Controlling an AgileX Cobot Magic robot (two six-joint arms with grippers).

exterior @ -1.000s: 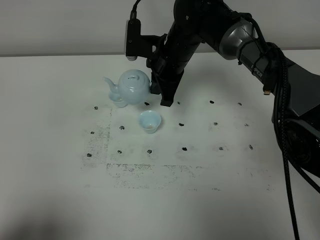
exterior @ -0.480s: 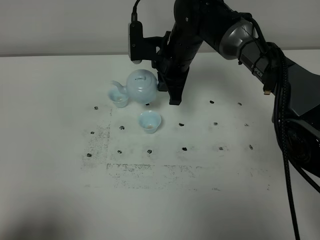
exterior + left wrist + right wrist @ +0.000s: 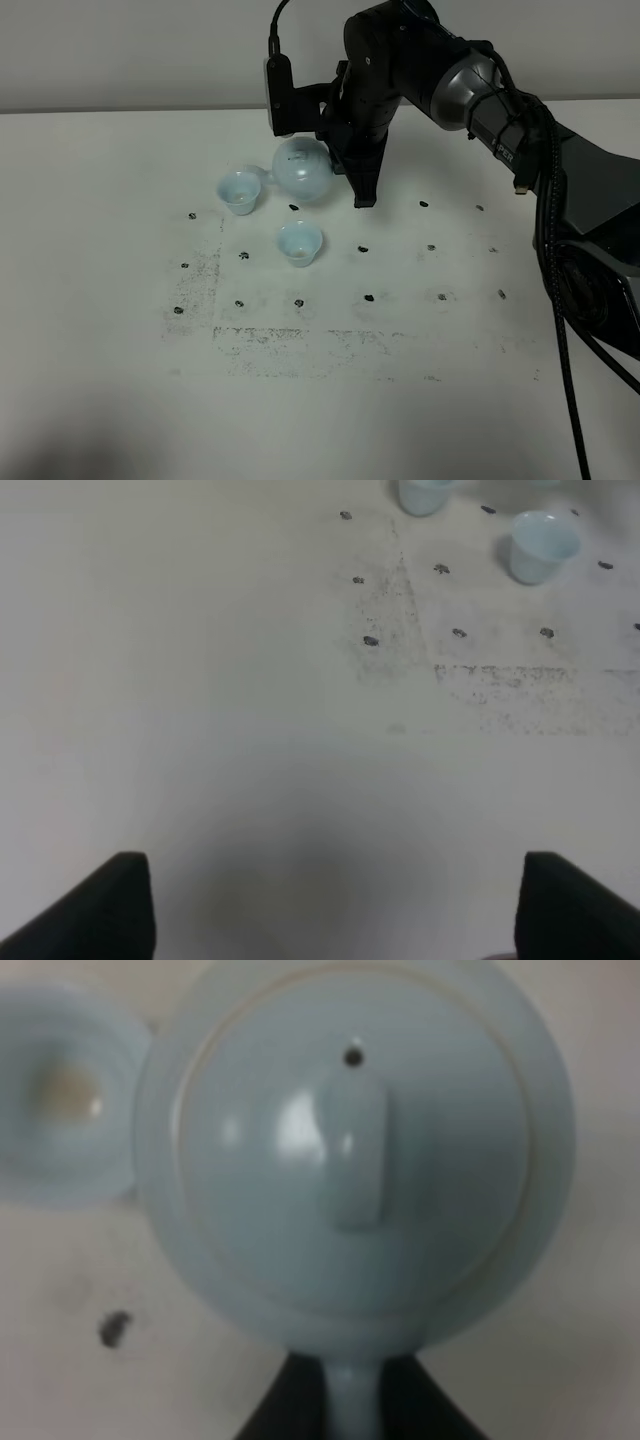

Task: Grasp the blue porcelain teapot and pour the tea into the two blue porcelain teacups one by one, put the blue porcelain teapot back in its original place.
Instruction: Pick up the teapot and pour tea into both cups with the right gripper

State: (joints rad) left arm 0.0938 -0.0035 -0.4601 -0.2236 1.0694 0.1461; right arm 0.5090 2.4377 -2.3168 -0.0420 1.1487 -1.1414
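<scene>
The pale blue teapot point(image 3: 303, 170) hangs in my right gripper point(image 3: 345, 172), which is shut on its loop handle, at the back of the table. The right wrist view shows its lid and knob point(image 3: 355, 1150) from above, with the handle between the dark fingers point(image 3: 290, 1410) of the gripper point(image 3: 352, 1415). One blue teacup point(image 3: 240, 190) stands just left of the teapot. The second teacup stands in front of the teapot; it also shows in the right wrist view point(image 3: 65, 1095), with a brownish spot inside. The left wrist view shows both cups far off point(image 3: 543, 545) point(image 3: 425, 492). My left gripper point(image 3: 345, 910) is open and empty.
The white table point(image 3: 120, 330) carries a grid of small black marks point(image 3: 368, 297) and grey scuffing. The right arm point(image 3: 470, 80) with its black cable reaches in from the right edge. The left arm is out of the exterior high view.
The teapot has moved right, off the left cup, which now shows whole. The right gripper moved right with it. The cups have not moved.
</scene>
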